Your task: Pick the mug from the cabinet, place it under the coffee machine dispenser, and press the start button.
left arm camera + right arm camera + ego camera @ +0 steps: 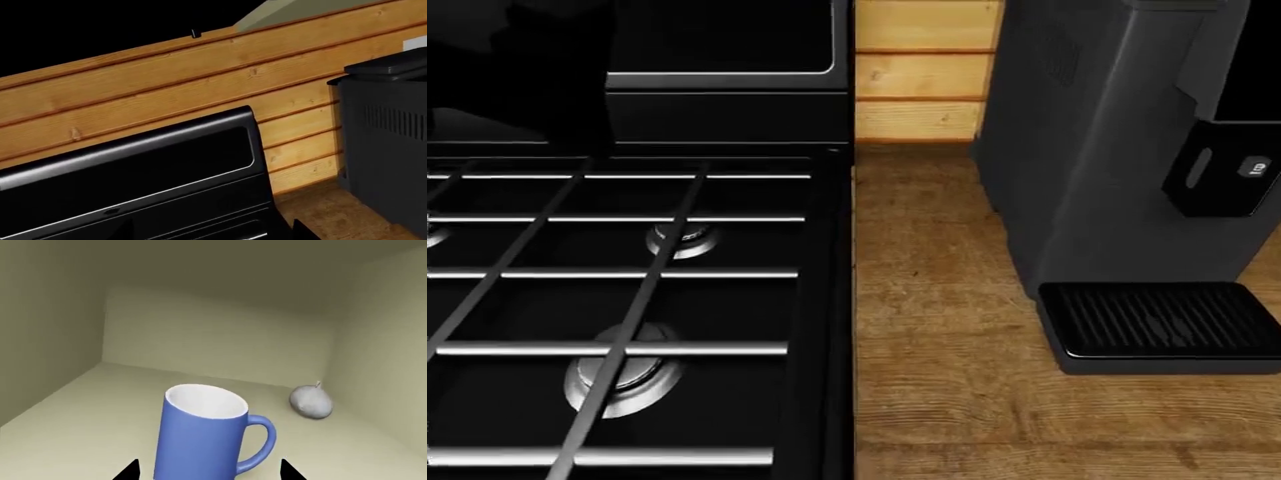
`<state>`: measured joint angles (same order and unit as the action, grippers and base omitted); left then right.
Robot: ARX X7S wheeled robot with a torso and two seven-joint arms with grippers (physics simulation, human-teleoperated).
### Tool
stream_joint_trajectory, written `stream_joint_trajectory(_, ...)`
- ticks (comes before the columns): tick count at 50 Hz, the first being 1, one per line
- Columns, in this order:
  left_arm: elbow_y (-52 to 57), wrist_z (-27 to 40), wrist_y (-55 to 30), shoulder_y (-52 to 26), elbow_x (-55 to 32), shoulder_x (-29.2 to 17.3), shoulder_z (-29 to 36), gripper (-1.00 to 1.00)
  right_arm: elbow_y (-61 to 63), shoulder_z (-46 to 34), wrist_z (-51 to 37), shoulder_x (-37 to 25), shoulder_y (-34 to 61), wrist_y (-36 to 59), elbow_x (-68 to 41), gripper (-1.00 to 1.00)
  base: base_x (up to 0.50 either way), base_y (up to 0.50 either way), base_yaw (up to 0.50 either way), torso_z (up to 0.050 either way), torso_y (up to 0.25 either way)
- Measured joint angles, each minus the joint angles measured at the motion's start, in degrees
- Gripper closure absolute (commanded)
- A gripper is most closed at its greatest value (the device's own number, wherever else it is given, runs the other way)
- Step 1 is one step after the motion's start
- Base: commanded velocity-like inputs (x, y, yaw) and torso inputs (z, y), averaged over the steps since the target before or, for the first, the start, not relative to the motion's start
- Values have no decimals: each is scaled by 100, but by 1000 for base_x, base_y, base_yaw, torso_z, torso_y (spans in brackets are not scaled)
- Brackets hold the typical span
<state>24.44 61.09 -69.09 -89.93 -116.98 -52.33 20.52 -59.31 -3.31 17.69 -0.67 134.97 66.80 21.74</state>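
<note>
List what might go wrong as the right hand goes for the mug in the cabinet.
The mug stands between the fingertips of the right hand, its handle beside one tip; closing may catch the handle and twist or tip the mug. A grey rounded object sits near the cabinet wall; a wide swing out could knock it.

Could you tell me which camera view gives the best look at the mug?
The right wrist view: the blue mug stands upright on the cabinet shelf, handle and white inside plain, with the right gripper fingertips on either side, apart from it. The head and left wrist views show no mug.
</note>
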Motion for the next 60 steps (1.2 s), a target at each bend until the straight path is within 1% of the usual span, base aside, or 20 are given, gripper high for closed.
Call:
stream_joint_trajectory(13, -4, 14, 21, -69, -26, -3, 51, -100, -96, -10, -13, 19, 3, -2, -80, -100, 169, -77, 0, 0, 0)
stream_joint_trajectory(16, -2, 36, 34, -90, -52, 0, 71, -100, 17, -7, -116, -23, 3, 197, -462, -100, 173, -74, 0, 0, 0)
stream_joint_trajectory(19, 2, 58, 47, -107, -76, -3, 88, -100, 12, -30, -186, -54, 3, 206, -657, -100, 171, -78, 0, 0, 0)
stream_joint_trajectory(29, 11, 100, 84, -142, -123, -11, 135, -100, 16, -103, -337, -142, 3, 243, -1113, -100, 168, -78, 0, 0, 0)
stream_joint_trajectory(37, 17, 122, 107, -162, -148, -18, 169, -100, -35, -81, -230, -75, 4, 80, -777, -100, 111, -55, 0, 0, 0)
stream_joint_trajectory(38, 19, 124, 110, -164, -152, -20, 173, -100, -42, -79, -222, -70, 4, 66, -750, 100, 0, 0, 0, 0, 0)
stream_joint_trajectory(48, 29, 129, 136, -183, -169, -32, 199, -100, -123, -46, -150, -14, 3, -102, -463, 100, 2, 0, 1, 0, 0)
stream_joint_trajectory(54, 36, 109, 152, -174, -154, -37, 202, -100, -132, -54, -224, -55, 4, -94, -615, 100, 10, 2, 6, 0, 0)
stream_joint_trajectory(60, 52, 49, 176, -102, -92, -44, 180, -100, -57, -53, 105, -15, -7, -120, -193, 100, 3, 0, 2, 0, 0)
